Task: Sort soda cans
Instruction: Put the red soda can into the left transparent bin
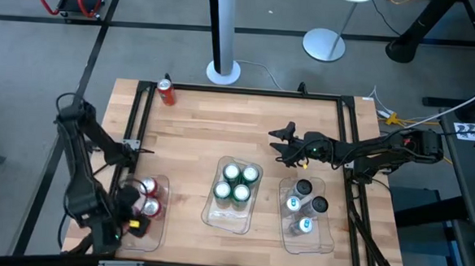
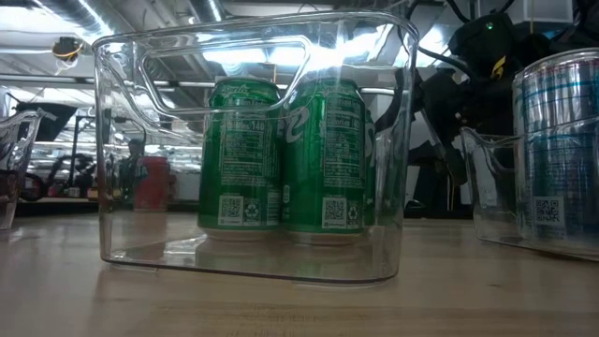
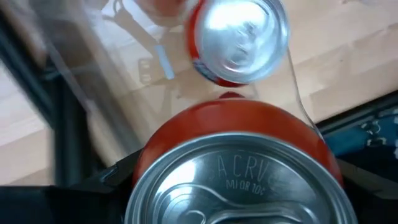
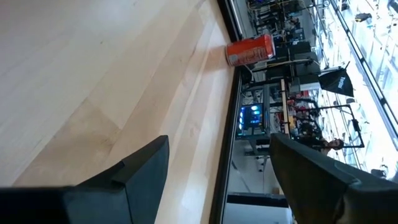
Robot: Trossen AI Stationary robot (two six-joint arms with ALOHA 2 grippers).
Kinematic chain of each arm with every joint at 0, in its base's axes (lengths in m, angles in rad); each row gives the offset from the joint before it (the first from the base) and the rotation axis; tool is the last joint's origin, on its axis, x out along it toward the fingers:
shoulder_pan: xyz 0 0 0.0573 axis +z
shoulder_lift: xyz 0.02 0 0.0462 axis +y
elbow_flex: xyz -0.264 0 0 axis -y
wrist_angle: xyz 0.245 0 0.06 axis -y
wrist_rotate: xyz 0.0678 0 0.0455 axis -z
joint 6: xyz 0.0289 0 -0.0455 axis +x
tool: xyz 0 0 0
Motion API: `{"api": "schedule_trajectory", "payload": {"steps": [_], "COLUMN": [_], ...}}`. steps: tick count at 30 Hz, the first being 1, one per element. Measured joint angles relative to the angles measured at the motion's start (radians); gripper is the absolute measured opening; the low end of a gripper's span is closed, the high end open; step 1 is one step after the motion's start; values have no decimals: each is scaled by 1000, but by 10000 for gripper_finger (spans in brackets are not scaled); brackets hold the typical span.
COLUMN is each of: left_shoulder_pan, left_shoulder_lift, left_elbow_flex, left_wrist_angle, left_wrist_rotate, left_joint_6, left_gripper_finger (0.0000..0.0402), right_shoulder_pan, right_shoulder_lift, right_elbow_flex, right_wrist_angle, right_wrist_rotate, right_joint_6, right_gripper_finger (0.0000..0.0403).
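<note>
From above, three clear trays are sitting in a row along the table's (image 1: 196, 139) near edge: the left tray (image 1: 152, 236) is holding red cans (image 1: 148, 185), the middle tray (image 1: 230, 218) four green cans (image 1: 240, 192), the right tray (image 1: 307, 241) silver-grey cans (image 1: 303, 188). A lone red can (image 1: 166, 91) is standing at the far left corner. The left gripper (image 1: 127, 217) is hanging over the left tray, the right gripper (image 1: 284, 140) is hovering over bare wood beyond the right tray. At table height, the green cans (image 2: 323, 154) are standing upright, touching, inside the middle tray (image 2: 122, 140), with a silver-grey can (image 2: 560, 140) at the side. The left wrist view is showing a red can (image 3: 239, 168) pressed close between the dark fingers, seemingly gripped, with another red can (image 3: 239, 40) beyond it. The right wrist view is showing its fingers (image 4: 143, 168) spread wide with nothing between, and the lone red can (image 4: 250, 50) standing by the table's edge.
</note>
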Motion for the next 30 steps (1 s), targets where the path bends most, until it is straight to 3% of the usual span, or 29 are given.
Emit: {"api": "schedule_trajectory", "payload": {"steps": [7,15,30], "left_shoulder_pan": [19,74,114], "left_shoulder_lift": [129,256,276], "left_elbow_flex": [0,0,0], "left_wrist_angle": [97,109,123], "left_wrist_rotate": [-5,-11,5], "left_joint_6": [95,314,427], "left_gripper_finger": [301,301,302], "right_shoulder_pan": [0,0,0], "right_shoulder_lift": [0,0,0], "right_elbow_flex": [0,0,0], "right_wrist_angle": [-3,-3,-2], "right_wrist_rotate": [7,37,43], "right_joint_6": [5,-19,-47], "right_gripper_finger": [278,278,278]}}
